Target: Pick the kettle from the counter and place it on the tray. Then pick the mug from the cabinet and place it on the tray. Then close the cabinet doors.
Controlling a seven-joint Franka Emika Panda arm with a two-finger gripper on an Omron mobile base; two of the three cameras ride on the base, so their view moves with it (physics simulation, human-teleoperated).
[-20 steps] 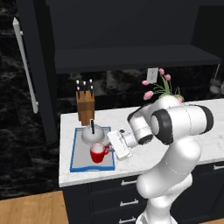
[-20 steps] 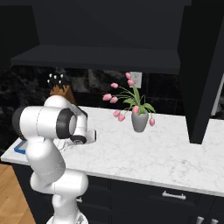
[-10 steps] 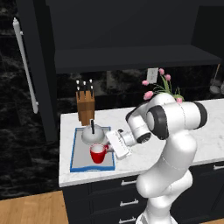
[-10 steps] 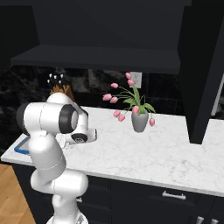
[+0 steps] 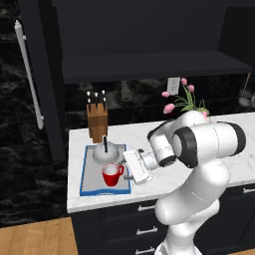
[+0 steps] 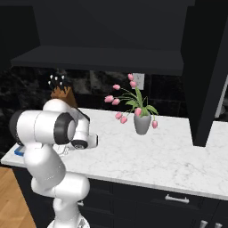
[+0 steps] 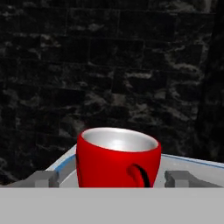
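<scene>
Between the jaws, straight ahead in the hand view, the red mug (image 7: 117, 158) is sitting upright on the blue-rimmed tray (image 7: 192, 162), its handle turned toward the camera. You are looking at spread, released jaws: each dark fingertip (image 7: 181, 178) is standing clear of the mug's wall, one on either side, with a gap showing on both.

From the left base view, the gripper (image 5: 130, 172) is lying just beside the mug (image 5: 112, 175) on its right, level with it, pointing leftward across the tabletop (image 5: 149, 132). The kettle (image 5: 105, 152) is resting on the tray (image 5: 88, 154) directly behind the mug, close to it.

My judgement: both placements are looking complete, so you are facing a retreat. Since the mug lies squarely along the jaws' axis, pull back along that line, toward the arm's own side, before rising to the open cabinet door (image 5: 40, 74) at the left; a sideways swing risks clipping the mug.
</scene>
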